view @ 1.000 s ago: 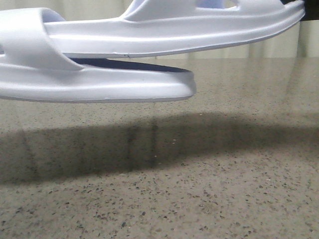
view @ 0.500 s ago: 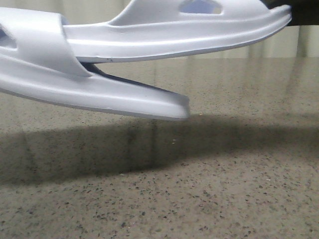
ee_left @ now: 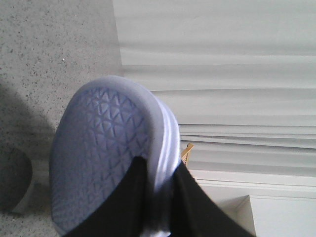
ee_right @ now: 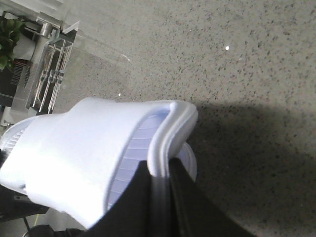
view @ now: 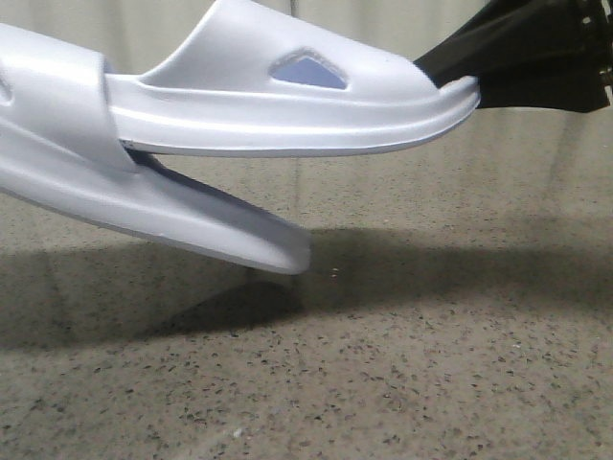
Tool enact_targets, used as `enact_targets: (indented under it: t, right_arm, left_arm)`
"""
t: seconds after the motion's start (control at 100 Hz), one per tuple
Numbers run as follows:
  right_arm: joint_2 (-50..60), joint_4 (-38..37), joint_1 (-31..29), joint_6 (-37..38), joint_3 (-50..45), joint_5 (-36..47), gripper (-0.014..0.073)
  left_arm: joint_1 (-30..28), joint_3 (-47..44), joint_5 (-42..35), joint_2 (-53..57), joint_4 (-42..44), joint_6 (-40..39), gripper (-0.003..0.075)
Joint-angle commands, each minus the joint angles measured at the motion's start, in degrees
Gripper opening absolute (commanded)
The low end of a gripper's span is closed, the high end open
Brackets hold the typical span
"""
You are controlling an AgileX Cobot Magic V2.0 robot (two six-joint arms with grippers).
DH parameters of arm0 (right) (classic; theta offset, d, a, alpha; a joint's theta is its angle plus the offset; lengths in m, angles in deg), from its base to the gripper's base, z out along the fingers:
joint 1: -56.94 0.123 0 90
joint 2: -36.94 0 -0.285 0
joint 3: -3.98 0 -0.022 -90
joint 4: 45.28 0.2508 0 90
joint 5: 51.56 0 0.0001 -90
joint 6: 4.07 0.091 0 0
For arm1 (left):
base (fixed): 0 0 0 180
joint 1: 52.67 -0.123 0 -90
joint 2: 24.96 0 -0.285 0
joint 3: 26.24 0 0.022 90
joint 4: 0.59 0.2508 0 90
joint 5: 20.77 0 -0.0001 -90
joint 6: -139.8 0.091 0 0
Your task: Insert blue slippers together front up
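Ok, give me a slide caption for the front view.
Two pale blue slippers held above the speckled table, the upper level, the lower tilted down, its strap hooked over the upper's end.

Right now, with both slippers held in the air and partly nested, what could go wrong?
1. The lower slipper tilts steeply, so the upper slipper may jam in its strap instead of sliding in.
2. Each hand pinches only an end edge: the right hand on a rim, the left hand on a sole edge. Pushing could twist a slipper loose, dropping it onto the table.

Uneven light (dark tabletop (view: pixel 431 383) shadow)
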Motion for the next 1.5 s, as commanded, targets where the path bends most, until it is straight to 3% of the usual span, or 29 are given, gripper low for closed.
enact_targets:
  t: [0.0, 0.22, 0.46, 0.58, 0.77, 0.87, 1.27, 1.49]
  right_arm:
    - [0.82, 5.87, 1.82, -3.52, 1.79, -11.29, -0.0107]
    - [1.19, 4.86, 1.82, -10.35, 1.79, -3.73, -0.0106]
    - [1.19, 1.74, 1.82, -11.69, 1.79, 5.64, -0.0081]
    - [1.43, 1.74, 1.82, -11.92, 1.79, 8.6, 0.0037]
    - [2.44, 1.74, 1.82, -11.91, 1.79, 12.57, 0.0363]
    - [4.69, 1.74, 1.82, -12.18, 1.79, 16.39, 0.0442]
    - [21.59, 1.65, 1.82, -12.35, 1.79, 34.72, 0.0448]
    - [28.41, 1.65, 1.82, -14.11, 1.79, 36.59, 0.0448]
  left_arm:
    - [0.65, 1.95, 9.93, -0.35, -4.88, -0.19, 0.0016]
    - [0.65, 1.95, 9.28, -0.35, -4.88, 1.05, 0.0016]
    - [0.65, 1.95, 8.45, -0.35, -4.88, 1.43, 0.0016]
    - [0.65, 1.95, 7.99, -0.35, -4.88, 1.43, 0.0016]
    - [0.65, 1.95, 7.14, -0.35, -4.88, 1.43, 0.0016]
    - [0.65, 1.95, 6.38, -0.35, -4.88, 1.43, 0.0016]
    - [0.65, 1.95, 3.37, -0.35, -3.76, 2.58, 0.0016]
    - [0.65, 1.95, 2.58, -2.89, -3.89, 3.79, 0.0016]
